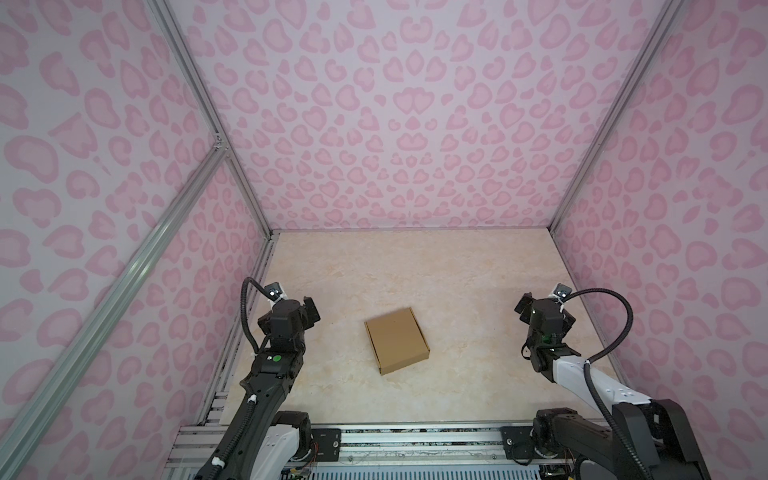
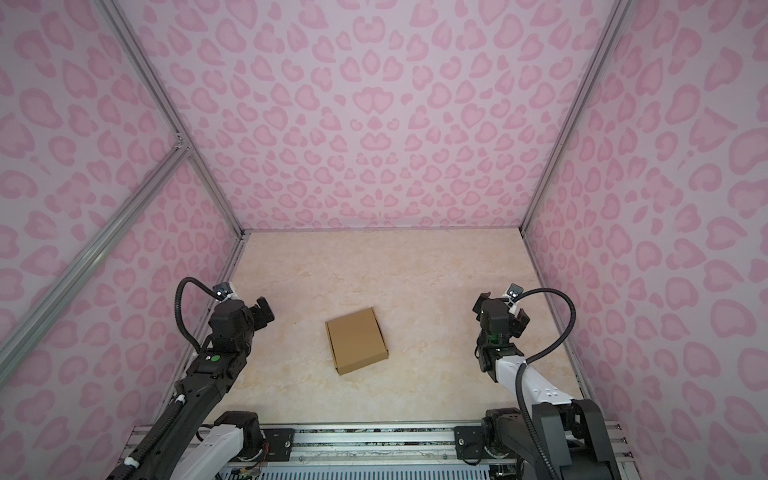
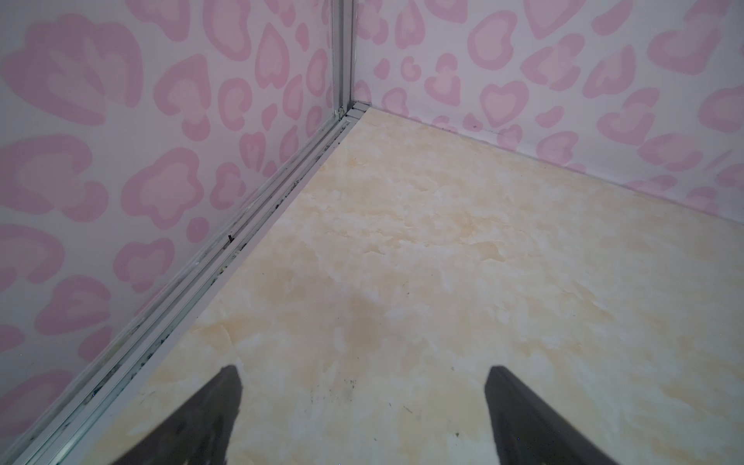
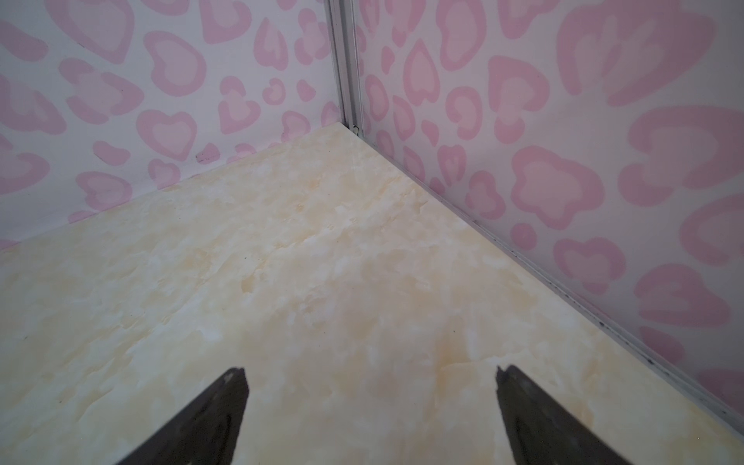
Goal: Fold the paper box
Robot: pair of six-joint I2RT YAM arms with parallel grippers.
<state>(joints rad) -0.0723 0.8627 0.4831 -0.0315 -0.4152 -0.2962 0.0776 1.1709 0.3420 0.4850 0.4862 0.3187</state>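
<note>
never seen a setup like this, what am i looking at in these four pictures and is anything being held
This is a robot with two arms, each ending in a pincer. Two pictures come from a camera pair high above, looking down on the whole scene; they show nearly the same thing. The other two come from cameras on the arms' wrists, looking past the dark pincer tips. On the pale table lies one brown cardboard box, looking closed, between the arms. Nothing is held: the left pincer and the right pincer are both open, empty and off to the sides, apart from the box. Pink patterned walls surround the table.
</note>
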